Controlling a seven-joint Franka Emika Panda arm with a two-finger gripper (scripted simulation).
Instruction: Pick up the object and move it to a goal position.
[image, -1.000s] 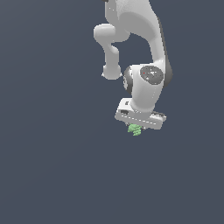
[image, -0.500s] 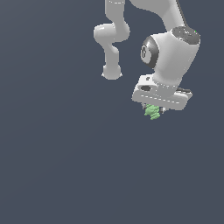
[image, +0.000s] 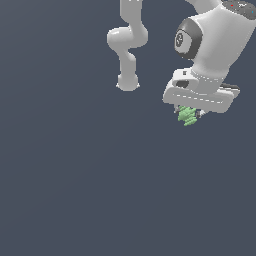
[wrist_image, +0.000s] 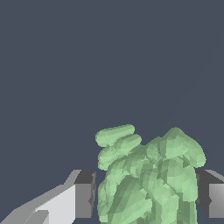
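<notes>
Pick-up judged done: light-green ridged lump (image: 188, 116) tucked directly under the white gripper (image: 189, 114), hanging from the Panda arm (image: 212, 42) with no support visible beneath it in the exterior view. Clamped between the two dark finger pads (wrist_image: 85, 194), as far as the wrist view shows: one pad just beside one flank of the lump, the other pressed against the opposite flank. So, closed on the lump rather than spread wide.

Left to do: carrying it to the goal and holding or setting it there. No goal marker to be found in either picture, only plain dark grey ground, so impossible to say how near the goal lies or how much travel remains. Roughly the first half finished, by judgement only.

From the exterior view alone: part of the bent arm, its base well off toward the exterior view's left of the gripper, and the lump as a small spiky green scrap peeking out below the hand's underside. Fingers themselves almost hidden there.

From the wrist view alone: the lump (wrist_image: 148, 179) up close, filling the space between the pads, with stacked rounded ridges and a jagged crown reaching past the fingertips. Contact on the pads readable here; height above the ground not readable.
</notes>
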